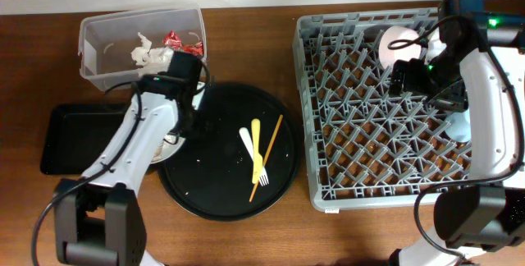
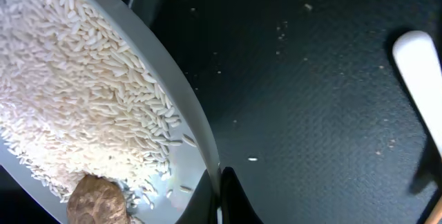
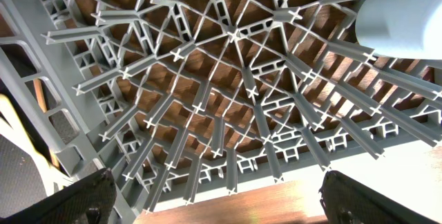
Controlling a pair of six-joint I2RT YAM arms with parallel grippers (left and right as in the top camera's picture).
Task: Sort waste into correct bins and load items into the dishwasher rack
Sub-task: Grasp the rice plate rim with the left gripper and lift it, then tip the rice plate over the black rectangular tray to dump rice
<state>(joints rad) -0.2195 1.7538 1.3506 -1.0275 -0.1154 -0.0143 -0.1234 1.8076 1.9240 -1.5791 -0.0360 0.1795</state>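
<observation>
My left gripper (image 2: 221, 189) is shut on the rim of the white plate (image 2: 190, 120), which holds a heap of rice grains (image 2: 76, 92) and a brown food lump (image 2: 97, 200). In the overhead view the arm hides most of the plate (image 1: 170, 144), which sits at the left edge of the round black tray (image 1: 205, 192). My right gripper (image 3: 231, 196) is open and empty above the grey rack (image 1: 328, 192). The pink bowl (image 1: 400, 43) and the light blue cup (image 1: 461, 126) are in the rack. The cup also shows in the right wrist view (image 3: 404, 13).
The clear tub (image 1: 94, 52) at the back left holds the napkin (image 1: 146, 52) and red wrappers (image 1: 176, 40). The black rectangular tray (image 1: 70, 139) lies left of the plate. A white fork (image 1: 257, 158), yellow knife and chopstick (image 1: 268, 155) lie on the round tray.
</observation>
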